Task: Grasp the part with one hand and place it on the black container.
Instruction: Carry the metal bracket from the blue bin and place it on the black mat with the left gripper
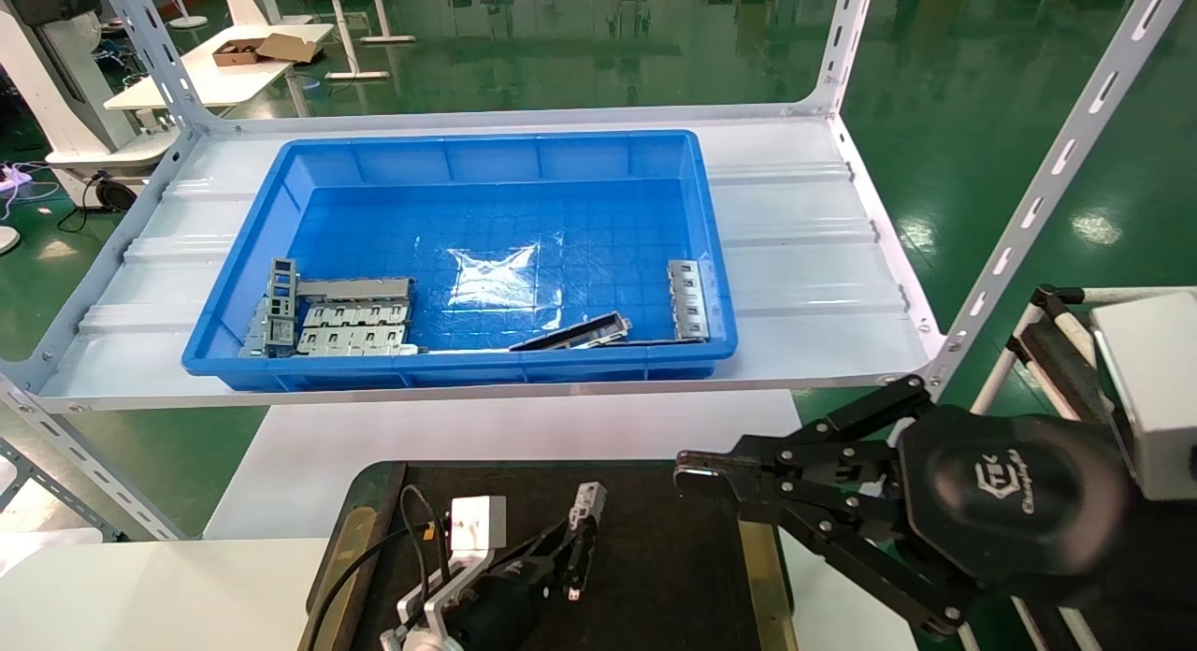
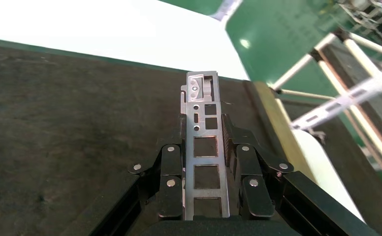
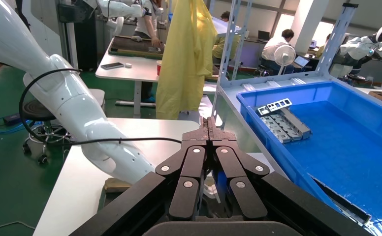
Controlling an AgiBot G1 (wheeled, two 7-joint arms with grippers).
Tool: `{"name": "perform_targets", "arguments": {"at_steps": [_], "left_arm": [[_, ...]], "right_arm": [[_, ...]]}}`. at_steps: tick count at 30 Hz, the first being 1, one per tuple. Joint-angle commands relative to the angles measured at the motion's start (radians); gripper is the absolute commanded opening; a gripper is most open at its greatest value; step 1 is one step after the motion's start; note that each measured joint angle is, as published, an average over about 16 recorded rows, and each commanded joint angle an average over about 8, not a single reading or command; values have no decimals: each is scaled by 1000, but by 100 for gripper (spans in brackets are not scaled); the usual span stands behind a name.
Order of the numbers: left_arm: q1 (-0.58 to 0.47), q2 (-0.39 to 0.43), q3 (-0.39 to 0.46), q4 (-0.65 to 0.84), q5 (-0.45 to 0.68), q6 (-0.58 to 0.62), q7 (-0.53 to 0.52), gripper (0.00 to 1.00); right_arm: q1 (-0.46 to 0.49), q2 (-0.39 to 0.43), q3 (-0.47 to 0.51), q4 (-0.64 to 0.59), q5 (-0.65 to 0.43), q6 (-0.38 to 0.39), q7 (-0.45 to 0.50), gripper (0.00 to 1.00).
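Biggest thing in the head view is the white metal shelf (image 1: 814, 258) across the middle of the frame, with the deep blue bin (image 1: 468, 370) sitting on it, centre-left. Below that, bottom centre, is the black container (image 1: 655, 576), a flat matte tray with olive-brass strips down its side edges, resting on a white table (image 1: 140, 585). The right gripper (image 1: 697, 471) comes in from the lower right of the frame, hanging just over the tray's upper right corner, and its fingers are pinched together with nothing between them; the right wrist view shows the tips meeting. The left gripper (image 1: 578, 539) is at the bottom centre, low over the black container, and it's clamped onto the part (image 1: 587, 503), the little silver-grey sheet-metal shell with square cutouts. In the left wrist view the part (image 2: 204, 147) runs straight out between the left gripper (image 2: 206, 162) fingers (image 2: 172, 177), cutouts facing the camera, far end sticking out past the fingertips over the black tray surface (image 2: 71, 123). I can't tell whether that end is actually touching the tray or just above it. Back in the bin, a cluster of similar silver parts (image 1: 341, 319) sits in the lower left corner, a darker slim bar (image 1: 572, 334) lies along the near wall, and one more silver piece (image 1: 688, 300) lies by the right wall.
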Motion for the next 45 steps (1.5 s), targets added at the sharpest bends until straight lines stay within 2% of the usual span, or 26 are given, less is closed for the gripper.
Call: {"name": "perform_targets", "arguments": {"at_steps": [1,15,26,30,39,40,41,45], "left_arm": [[-7,19,18,12,-28,-47,8,0],[-76,78,168,20,-352,-280,174,0],[-202,113,283,-36,-741,-447,375,0],[-225,113,290,-55,-785,-456,395,0],[-218,106,279,-71,-748,-434,381,0],[-217,106,278,-71,-744,-432,380,0],[-215,106,278,-71,-741,-431,379,5],[-212,106,278,-72,-734,-427,378,54]], "right_arm": [[0,0,0,0,0,0,0,0],[0,0,0,0,0,0,0,0],[0,0,-1,0,0,0,0,0],[0,0,-1,0,1,0,0,0],[0,0,-1,0,1,0,0,0],[0,0,-1,0,1,0,-1,4],[0,0,-1,0,1,0,-1,14],[0,0,-1,0,1,0,-1,64]]}}
